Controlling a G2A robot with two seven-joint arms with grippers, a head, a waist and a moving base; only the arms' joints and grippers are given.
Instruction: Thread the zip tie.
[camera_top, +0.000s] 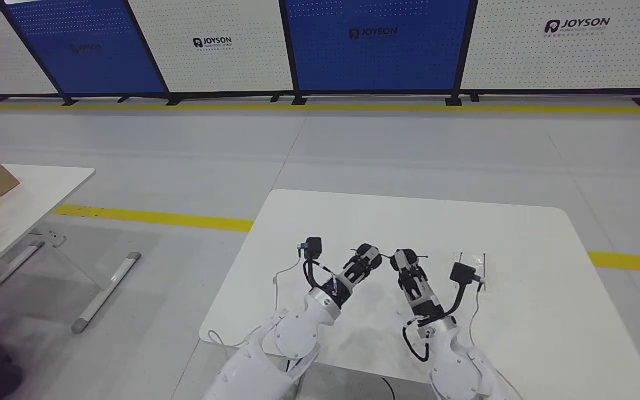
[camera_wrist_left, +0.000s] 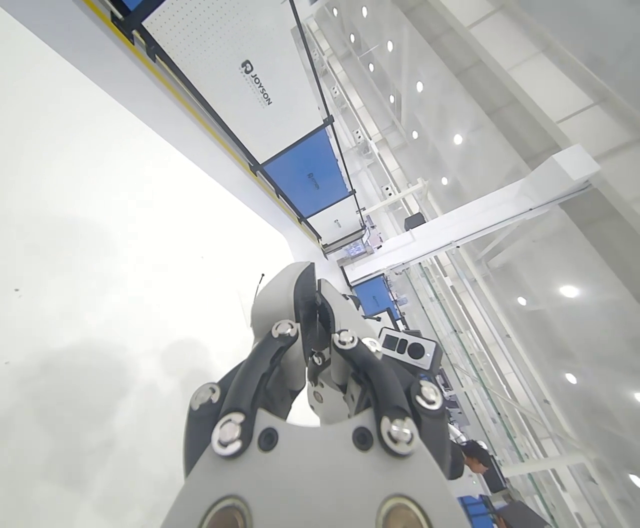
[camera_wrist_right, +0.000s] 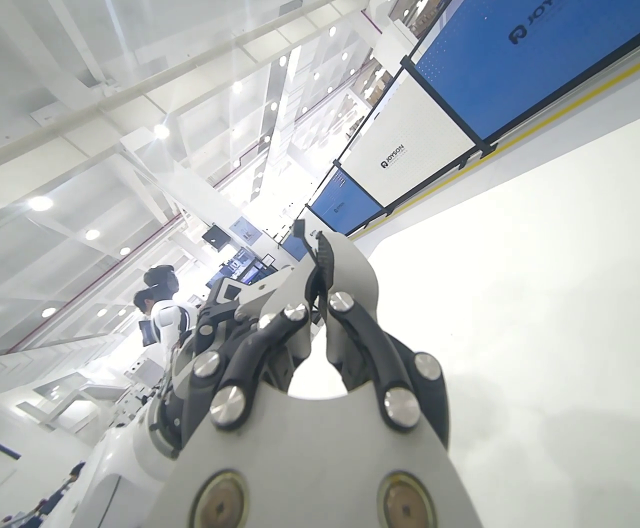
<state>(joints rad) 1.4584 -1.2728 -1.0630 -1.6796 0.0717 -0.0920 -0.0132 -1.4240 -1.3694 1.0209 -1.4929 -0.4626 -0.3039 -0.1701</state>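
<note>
Black zip tie (camera_wrist_right: 301, 231) clamped in right gripper (camera_wrist_right: 321, 246) fingers, head protruding; left gripper (camera_wrist_left: 316, 281) fingers closed on it too. White tabletop (camera_top: 520, 250) below; blue and white panels (camera_top: 380, 45) beyond.

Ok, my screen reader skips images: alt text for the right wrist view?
The right gripper is shut on a black zip tie, whose end sticks out past the fingertips. A white table lies beyond, with blue and white panels behind.

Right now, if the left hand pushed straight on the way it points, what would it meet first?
Likely nothing near: the left hand points over the table toward its far edge, passing just ahead of the right hand. Depth is unclear, so the two hands might brush.
</note>
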